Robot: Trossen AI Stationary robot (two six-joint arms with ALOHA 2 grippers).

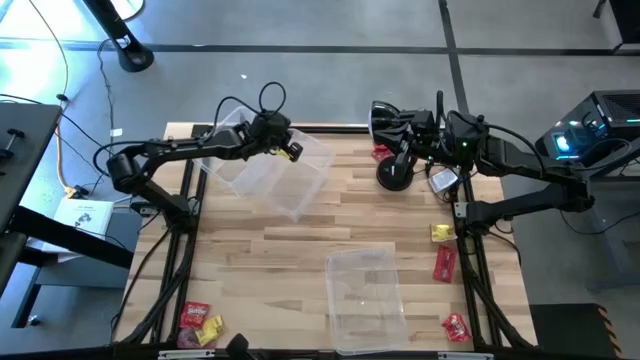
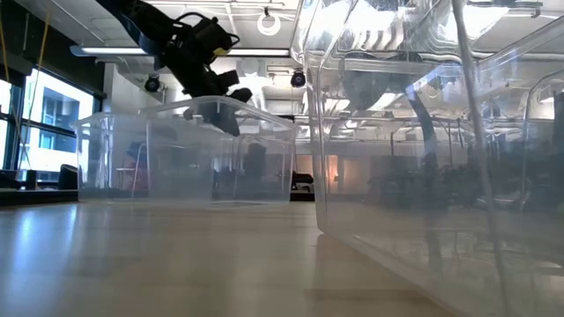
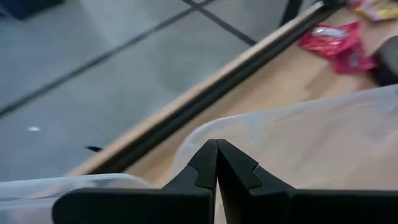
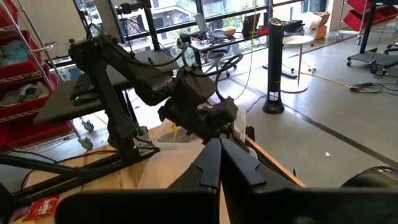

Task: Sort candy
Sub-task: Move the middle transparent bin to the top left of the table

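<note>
Candy (image 1: 198, 324) near table's (image 1: 280, 240) left front corner; left gripper (image 1: 283, 146) pinched shut on rim of far clear tub (image 1: 268, 168); right gripper (image 1: 398, 128) shut, empty, above lamp (image 1: 393, 172); more candy packets (image 1: 444, 263) along right edge.

Red, yellow and pink wrapped candy (image 1: 445, 263) scattered flat along the table's right edge and near-left corner.

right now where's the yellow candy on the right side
In the high view the yellow candy lies near the table's right edge, just above a red candy and below the black lamp base.
</note>
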